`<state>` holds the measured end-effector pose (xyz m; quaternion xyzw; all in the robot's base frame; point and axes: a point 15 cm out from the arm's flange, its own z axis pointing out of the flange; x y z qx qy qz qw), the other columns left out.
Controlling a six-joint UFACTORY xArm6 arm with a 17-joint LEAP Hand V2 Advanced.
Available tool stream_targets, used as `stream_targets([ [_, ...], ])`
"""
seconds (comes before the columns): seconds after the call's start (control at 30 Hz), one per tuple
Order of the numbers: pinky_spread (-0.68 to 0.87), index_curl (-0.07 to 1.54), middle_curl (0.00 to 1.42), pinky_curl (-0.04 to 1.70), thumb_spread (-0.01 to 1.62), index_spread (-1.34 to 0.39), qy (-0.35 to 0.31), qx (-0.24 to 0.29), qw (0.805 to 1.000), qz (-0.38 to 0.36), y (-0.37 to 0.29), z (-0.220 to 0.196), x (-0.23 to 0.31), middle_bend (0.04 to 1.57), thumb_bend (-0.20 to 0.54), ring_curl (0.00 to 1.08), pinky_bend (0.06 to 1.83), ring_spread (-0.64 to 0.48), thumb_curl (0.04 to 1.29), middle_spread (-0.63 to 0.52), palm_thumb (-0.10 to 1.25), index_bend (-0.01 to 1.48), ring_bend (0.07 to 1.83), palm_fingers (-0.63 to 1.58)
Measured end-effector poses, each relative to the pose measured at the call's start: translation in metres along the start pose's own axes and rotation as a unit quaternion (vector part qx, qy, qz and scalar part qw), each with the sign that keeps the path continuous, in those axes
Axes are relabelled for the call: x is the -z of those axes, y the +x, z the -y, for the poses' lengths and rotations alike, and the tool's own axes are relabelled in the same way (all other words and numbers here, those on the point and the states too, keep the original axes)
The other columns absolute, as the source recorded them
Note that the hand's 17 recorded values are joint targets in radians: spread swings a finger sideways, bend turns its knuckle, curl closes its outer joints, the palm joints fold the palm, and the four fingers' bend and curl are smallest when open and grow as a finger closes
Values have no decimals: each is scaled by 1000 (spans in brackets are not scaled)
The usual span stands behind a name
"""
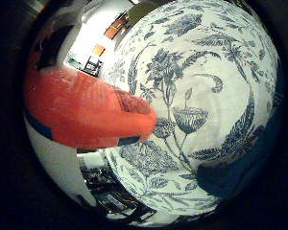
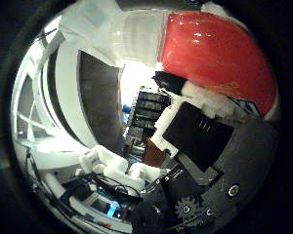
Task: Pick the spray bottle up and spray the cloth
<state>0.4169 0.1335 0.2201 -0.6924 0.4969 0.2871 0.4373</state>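
The spray bottle (image 1: 81, 110) is red with a blue stripe and a white part below it, and it lies very close to my palm. In the thumb side view its red body (image 2: 215, 53) joins a ribbed white section. My right hand (image 2: 195, 141) has its black and white fingers curled against the bottle, holding it. Beyond the bottle a white cloth (image 1: 206, 72) with a blue flower and leaf print fills most of the little finger side view. The bottle hangs over the edge of the cloth.
A dark blue patch (image 1: 235, 177) lies at one edge of the cloth. Room furniture (image 1: 93, 62) shows past the cloth's far edge. A curved white and grey structure (image 2: 63, 97) stands beside the hand, with dark shelving (image 2: 146, 109) behind it.
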Motion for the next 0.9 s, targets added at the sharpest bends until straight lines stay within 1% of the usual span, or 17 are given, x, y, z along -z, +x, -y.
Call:
stream_targets([
  [0.07,-269,769,607,1183,999,-239,-1,11,1000,0,0,-1,0,1272,-40,766,947,-217,535,-84,882,793,1247,843],
  [0.1,-297,780,607,1154,979,-253,-2,14,1000,-1,0,-2,0,1236,-35,764,964,-214,530,-92,864,713,1258,771],
  [0.13,-331,742,603,1117,974,-275,-5,16,1000,-2,1,-3,0,1202,-30,740,971,-223,522,-103,852,554,1247,645],
  [0.17,-349,731,598,1102,976,-282,-7,19,1000,-3,1,-4,0,1161,-30,736,962,-224,515,-108,842,487,1240,528],
  [0.2,-359,707,593,1081,987,-293,-8,21,1000,-3,1,-5,-1,1141,-30,723,941,-224,508,-112,830,424,1234,475],
  [0.23,-362,681,583,1063,997,-308,-8,24,1000,-3,1,-5,-1,1091,-31,711,902,-220,498,-121,814,376,1203,351],
  [0.27,-345,643,571,1028,1000,-324,-8,27,1000,-4,1,-5,0,1045,-31,688,819,-211,487,-129,797,335,1173,259],
  [0.3,-325,636,561,1023,1005,-325,-8,29,1000,-4,1,-5,0,1006,-30,680,792,-200,479,-130,788,338,1144,209],
  [0.33,-274,624,544,1004,1004,-324,-7,30,1000,-4,1,-5,0,949,-31,667,724,-175,468,-122,776,349,1092,116],
  [0.4,-164,585,510,952,1003,-313,-7,37,999,-5,-1,-4,1,865,-32,616,638,-143,450,-104,754,339,979,39],
  [0.43,-80,566,486,924,999,-303,-7,40,999,-5,-1,-4,2,801,-32,588,607,-122,442,-80,742,333,913,2],
  [0.47,-8,546,471,894,997,-296,-6,43,999,-5,-2,-4,3,768,-31,556,579,-99,435,-64,738,318,847,-27],
  [0.5,89,520,450,847,991,-285,-6,45,999,-4,-3,-4,2,720,-32,524,545,-68,425,-44,726,291,781,-11],
  [0.57,202,489,429,774,990,-273,-3,55,998,-9,-6,-1,9,673,-27,481,485,-28,415,-21,723,256,692,-4],
  [0.7,319,443,391,648,986,-262,-5,59,998,-35,6,-7,30,569,-28,411,411,41,394,12,707,196,560,39],
  [0.9,358,384,371,542,979,-255,7,54,996,-71,24,-15,75,483,-27,363,373,76,380,26,698,163,480,105],
])
